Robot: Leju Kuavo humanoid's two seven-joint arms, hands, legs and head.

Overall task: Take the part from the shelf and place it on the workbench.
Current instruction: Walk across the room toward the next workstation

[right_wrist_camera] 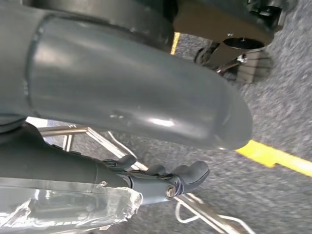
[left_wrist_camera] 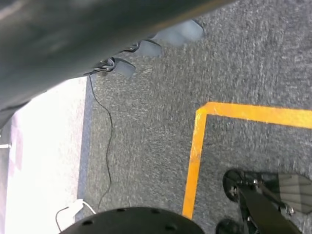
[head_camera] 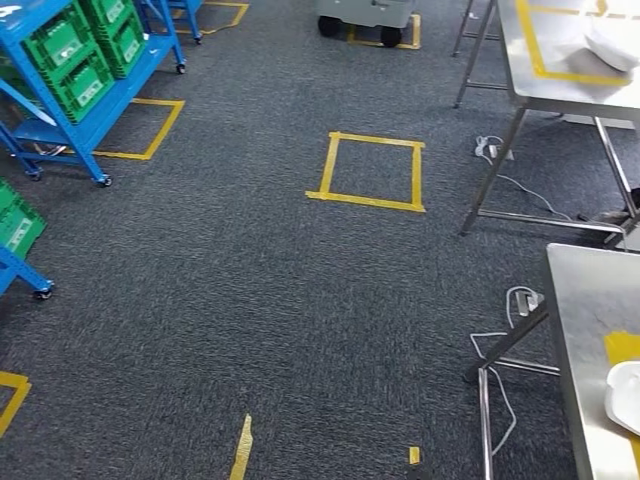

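Clear crinkly wrap (right_wrist_camera: pixel 73 207) lies right under my R hand (right_wrist_camera: pixel 154 180). I think that's the part, in its bag, but I can't tell for sure. I also can't tell if the hand is clamped on it; the dark fingers (right_wrist_camera: pixel 191 173) look stretched out along it, not curled. My guess: the arm hangs low by my side so the bag rides flat while I walk.

My L hand (left_wrist_camera: pixel 147 48) hangs over the carpet, fingers out and apart, nothing in them.

The surface (head_camera: pixel 589 300) is near, on my right. It has a yellow tape mark (head_camera: pixel 620 345) and a white thing (head_camera: pixel 625 395) beside it. I think the tape shows where parts go.

The blue shelf (head_camera: pixel 113 110) is well apart, on my left. It holds green bins (head_camera: pixel 75 60), stacked and standing flat. Can't see what's inside.
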